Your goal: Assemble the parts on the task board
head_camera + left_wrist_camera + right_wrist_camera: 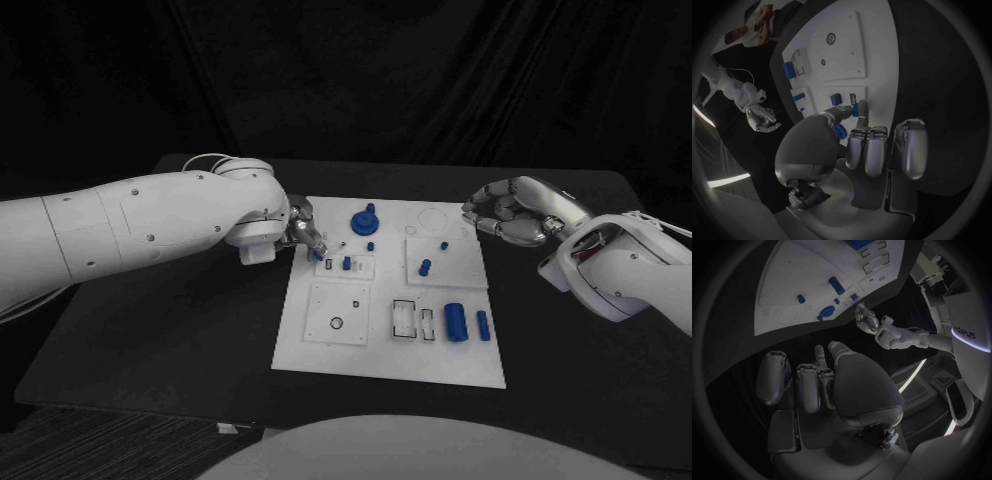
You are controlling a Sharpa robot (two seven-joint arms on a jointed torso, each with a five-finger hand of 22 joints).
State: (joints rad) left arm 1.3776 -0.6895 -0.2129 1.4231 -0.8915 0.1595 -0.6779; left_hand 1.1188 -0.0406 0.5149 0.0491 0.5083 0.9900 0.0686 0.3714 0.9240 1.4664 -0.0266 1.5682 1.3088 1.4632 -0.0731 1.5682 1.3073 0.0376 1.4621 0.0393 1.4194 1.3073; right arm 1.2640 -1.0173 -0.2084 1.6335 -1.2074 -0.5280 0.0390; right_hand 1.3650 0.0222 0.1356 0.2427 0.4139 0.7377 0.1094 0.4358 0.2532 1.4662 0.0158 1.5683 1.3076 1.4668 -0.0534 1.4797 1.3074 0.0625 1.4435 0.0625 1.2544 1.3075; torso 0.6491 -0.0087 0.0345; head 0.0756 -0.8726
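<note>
At the task board's (378, 345) left edge, the left hand (302, 235) pinches one small blue part (315, 255). Several other blue parts (456, 322) sit on the board. Right hand (508, 212) hovers curled, holding nothing.

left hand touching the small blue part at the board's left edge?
Touching. The left wrist view shows the left hand pinching the small blue part between its fingertips over the white board.

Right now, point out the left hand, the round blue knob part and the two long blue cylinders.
left hand (300, 232), head view, on its fingers
round blue knob part (366, 220), head view, its top
long blue cylinders (456, 322), head view, middle of the larger one
</note>
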